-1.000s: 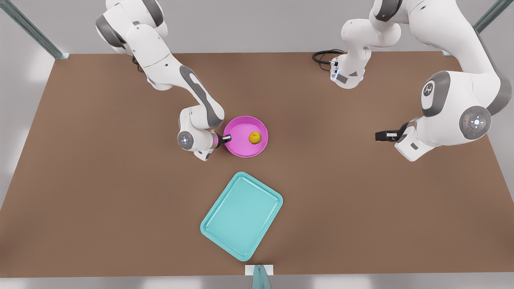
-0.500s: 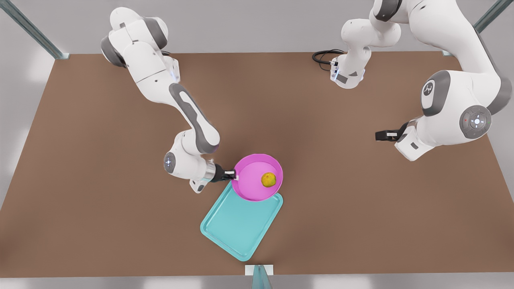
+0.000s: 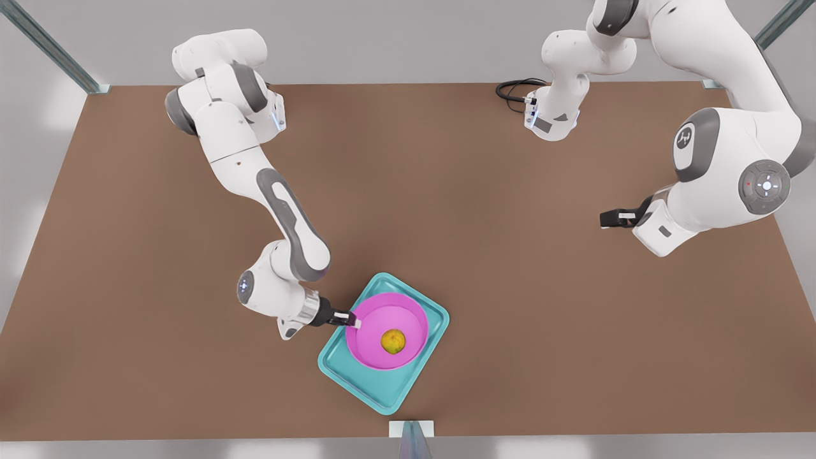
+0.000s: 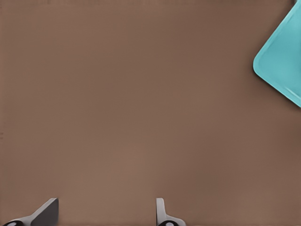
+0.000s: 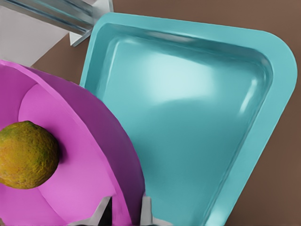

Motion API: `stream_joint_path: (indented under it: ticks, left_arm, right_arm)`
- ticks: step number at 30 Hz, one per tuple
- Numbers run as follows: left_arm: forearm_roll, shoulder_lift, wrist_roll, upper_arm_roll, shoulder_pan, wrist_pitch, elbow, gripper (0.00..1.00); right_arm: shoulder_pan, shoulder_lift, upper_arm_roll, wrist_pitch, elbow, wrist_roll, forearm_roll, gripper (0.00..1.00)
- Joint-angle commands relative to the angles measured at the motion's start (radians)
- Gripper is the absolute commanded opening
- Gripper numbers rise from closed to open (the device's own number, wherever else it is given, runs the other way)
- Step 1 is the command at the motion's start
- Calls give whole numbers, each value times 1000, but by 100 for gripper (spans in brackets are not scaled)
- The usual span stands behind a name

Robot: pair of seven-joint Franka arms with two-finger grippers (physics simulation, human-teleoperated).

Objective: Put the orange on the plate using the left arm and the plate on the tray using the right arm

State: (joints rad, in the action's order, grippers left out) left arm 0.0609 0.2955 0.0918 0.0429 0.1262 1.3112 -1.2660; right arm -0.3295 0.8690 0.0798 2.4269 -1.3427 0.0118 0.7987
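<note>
Right there in the middle of the plate [image 3: 373, 344] sits the orange [image 3: 393, 341], small and mottled, resting on the pink floor of the dish. In the right wrist view the orange [image 5: 27, 154] sits well inside the rim, with the plate [image 5: 94, 150] tilted up large in front of the lens. The plate is over the tray [image 3: 357, 376], covering the half of it nearer the arms, and whether it is fully set down or a touch above the teal floor I cannot tell. The tray lies skewed on the brown table [image 3: 574, 319], near the table's edge at the bottom of the front view.

The right gripper [image 3: 354, 320] is clamped on the plate's rim, at the side toward the front view's left; the wrist view shows one finger on each side of the pink wall [image 5: 126, 214]. Its arm reaches down from the table's far corner.

Over at the front view's right, the left gripper [image 3: 607, 219] waits above bare table, well apart from everything, its fingers [image 4: 47, 213] spread wide with nothing between them. A corner of the tray [image 4: 282, 61] peeks into its wrist view.
</note>
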Motion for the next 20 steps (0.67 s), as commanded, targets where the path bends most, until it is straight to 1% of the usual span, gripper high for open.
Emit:
stream_joint_path:
  ticks: [1, 4, 6, 7, 8, 9, 10, 11, 12, 13, 14, 16, 20]
  left_arm:
    - [-3, -1, 0, 0, 1, 5, 0, 100]
    - [-4, -1, -1, 0, 0, 5, 0, 100]
    - [-6, -1, -1, 0, 0, 3, 0, 100]
    - [-6, -2, -1, 2, 1, 5, 0, 100]
    - [-9, 2, -1, 2, 0, 5, 0, 100]
    - [-10, 2, -1, 2, 0, 3, 0, 100]
    - [-9, 2, -14, 8, 0, -3, 0, 100]
    - [-7, 1, -15, 15, -8, -7, 0, 100]
    - [-15, 19, -7, 20, -17, -7, -3, 100]
    - [-12, 62, -26, 66, -23, -55, -9, 100]
    - [-15, 67, -23, 66, -20, -66, -9, 100]
    - [-15, 67, -23, 64, -20, -61, 0, 100]
    - [-13, 64, -23, 63, -19, -61, 0, 100]
  right_arm:
    - [-8, -5, 0, 14, -1, -61, 2, 100]
    - [-10, -74, -2, 4, -55, -56, -3, 100]
    - [-8, -182, -2, -15, -153, -61, -10, 100]
    - [1, -240, -26, -84, -200, -59, -16, 100]
    - [6, -309, -109, -325, -199, -58, -156, 100]
    - [64, -317, -129, -618, -118, -15, -439, 100]
    - [124, -324, -126, -770, -61, 79, -662, 100]
    - [152, -386, -127, -943, 26, 168, -798, 100]
    - [164, -496, -123, -985, 22, 171, -868, 100]
    - [165, -587, -123, -1034, 16, 168, -875, 100]
    - [168, -642, -121, -1043, -3, 166, -875, 100]
    - [171, -685, -121, -1046, -29, 168, -872, 100]
    - [171, -685, -121, -1056, -29, 168, -872, 100]
